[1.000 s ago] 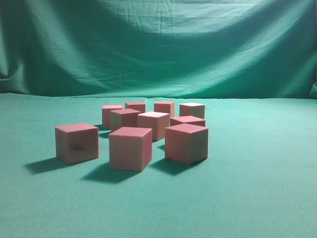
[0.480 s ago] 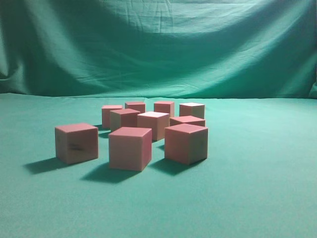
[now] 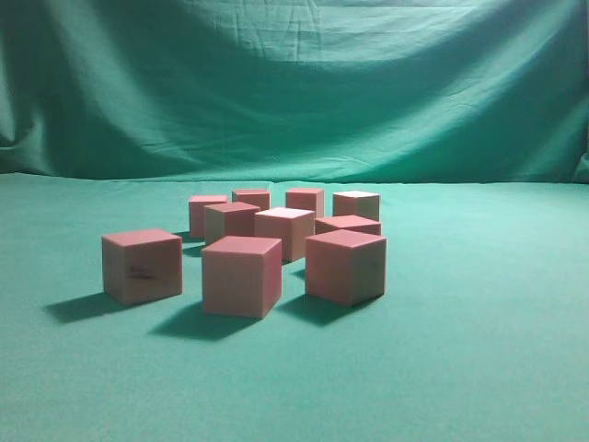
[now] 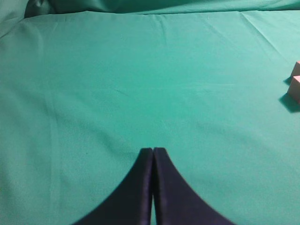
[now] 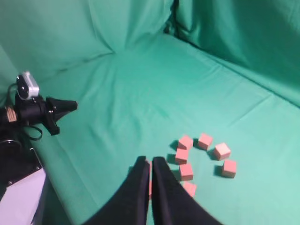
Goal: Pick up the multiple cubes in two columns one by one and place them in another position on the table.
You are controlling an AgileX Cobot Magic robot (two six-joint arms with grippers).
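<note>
Several pinkish-red and tan cubes (image 3: 241, 275) stand in a loose cluster on the green table (image 3: 479, 350). One cube (image 3: 142, 265) sits apart at the front left. No gripper shows in the exterior view. My left gripper (image 4: 153, 150) is shut and empty over bare cloth, with two cubes (image 4: 295, 86) at the far right edge of its view. My right gripper (image 5: 150, 160) is shut and high above the table. The cubes (image 5: 186, 171) lie below it to the right. A strip of pink from a cube on the table shows between its fingers.
A draped green backdrop (image 3: 294, 83) rises behind the table. In the right wrist view a small camera on a black mount (image 5: 28, 86) and a white base (image 5: 18, 197) stand at the table's left edge.
</note>
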